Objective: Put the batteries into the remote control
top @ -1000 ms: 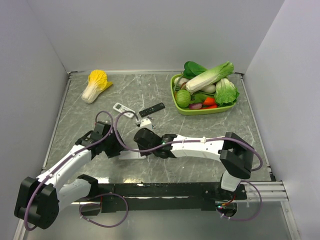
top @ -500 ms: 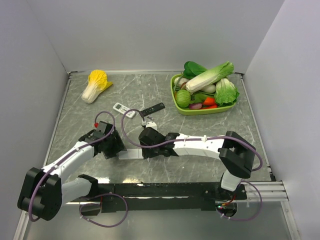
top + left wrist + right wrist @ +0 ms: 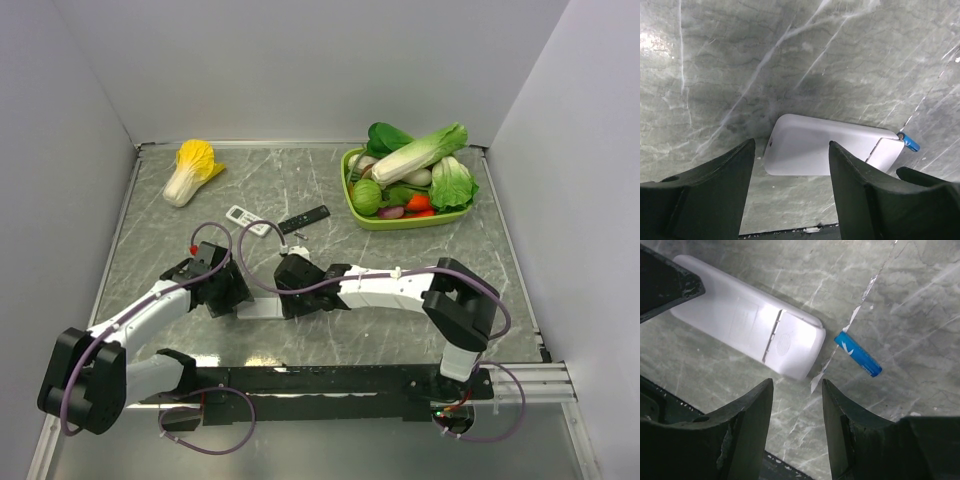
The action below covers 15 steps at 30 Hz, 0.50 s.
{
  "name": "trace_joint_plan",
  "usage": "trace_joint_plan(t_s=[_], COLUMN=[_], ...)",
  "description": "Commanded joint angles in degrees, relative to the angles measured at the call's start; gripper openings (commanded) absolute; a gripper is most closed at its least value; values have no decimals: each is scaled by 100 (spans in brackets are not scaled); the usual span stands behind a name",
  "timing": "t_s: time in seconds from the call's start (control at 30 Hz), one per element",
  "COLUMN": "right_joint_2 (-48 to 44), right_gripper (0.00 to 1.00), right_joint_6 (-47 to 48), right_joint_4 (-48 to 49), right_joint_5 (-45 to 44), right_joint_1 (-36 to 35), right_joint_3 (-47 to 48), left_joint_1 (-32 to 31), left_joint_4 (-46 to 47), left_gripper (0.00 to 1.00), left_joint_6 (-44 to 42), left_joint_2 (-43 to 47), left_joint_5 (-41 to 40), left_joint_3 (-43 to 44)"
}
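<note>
The remote control (image 3: pixel 747 325) lies back-up on the table (image 3: pixel 920 300). Its cover end sits just ahead of the gap in your right gripper (image 3: pixel 796 385), and its body runs away to the left of those jaws. The battery cover (image 3: pixel 792 342) looks seated, with only a thin seam showing, so I judge the step in hand to be getting that cover off. One blue battery (image 3: pixel 858 354) lies just beside that end, ahead and to the right of the right jaws, close to the remote control but not touching it.

Your left gripper (image 3: pixel 792 145) faces the opposite, rounded end, which lies straight ahead of its gap. Both pairs of jaws stand parted at a middling width and hold nothing.

To do this well, bring the left jaws down across the plain end and pinch the long edges so the body cannot skate on the smooth stone. Then set one right fingertip on the cover, just short of the seam, and slide it off the end. Push away from the battery or you will likely roll it out of reach.

Further ahead of both jaws lie a small white remote (image 3: pixel 246 218) and a black remote (image 3: pixel 303 219). Leave both alone.
</note>
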<state>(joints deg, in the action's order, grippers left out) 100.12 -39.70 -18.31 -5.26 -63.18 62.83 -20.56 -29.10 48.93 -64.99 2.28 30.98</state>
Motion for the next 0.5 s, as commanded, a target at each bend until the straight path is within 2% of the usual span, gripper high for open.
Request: trace_joint_plan(t_s=[0.0, 0.47], right_joint_2=[148, 412], right_gripper=[52, 49], right_joint_6=[86, 103], right_joint_4=[108, 117], right_joint_5=[51, 121], right_joint_1=[60, 95], right_joint_3=[300, 274], left_joint_1=[17, 17], left_joint_4=[194, 309], left_gripper=[65, 59], left_joint_6=[-76, -164], left_joint_2=[-66, -233], left_joint_5=[35, 378], left_joint_3=[4, -22])
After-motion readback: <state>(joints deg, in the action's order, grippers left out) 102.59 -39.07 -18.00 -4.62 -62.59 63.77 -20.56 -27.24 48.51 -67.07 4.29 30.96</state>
